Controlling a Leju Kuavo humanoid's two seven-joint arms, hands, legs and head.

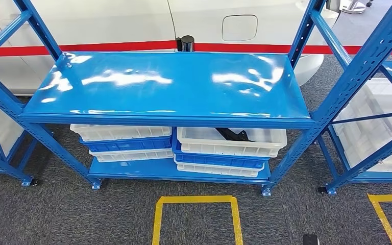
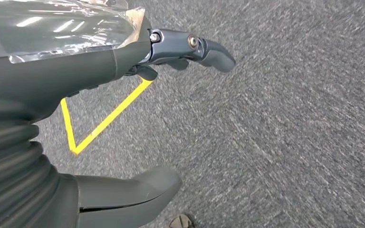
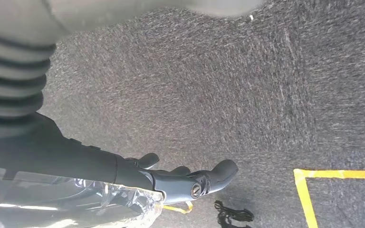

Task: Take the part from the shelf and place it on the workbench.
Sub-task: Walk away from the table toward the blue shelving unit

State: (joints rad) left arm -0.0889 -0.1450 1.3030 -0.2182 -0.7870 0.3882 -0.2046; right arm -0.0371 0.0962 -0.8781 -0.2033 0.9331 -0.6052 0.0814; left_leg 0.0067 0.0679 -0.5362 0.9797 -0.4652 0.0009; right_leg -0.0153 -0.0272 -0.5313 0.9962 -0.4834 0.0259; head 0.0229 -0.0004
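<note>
We read both arms as hanging over the carpet, left robot hand (image 2: pixel 180 52) and right robot hand (image 3: pixel 190 180) loosely spread and empty, since the dark part (image 1: pixel 233 135) lies ungrasped in the shelf's white bin (image 1: pixel 229 145).

Industrial workshop or assembly hall: blue steel shelf racks (image 1: pixel 168 87) holding white plastic bins (image 1: pixel 232 140), grey carpet floor (image 1: pixel 71 214) marked with yellow tape boxes (image 1: pixel 196 217), white vehicle body (image 1: pixel 132 23) in the upper frame.
</note>
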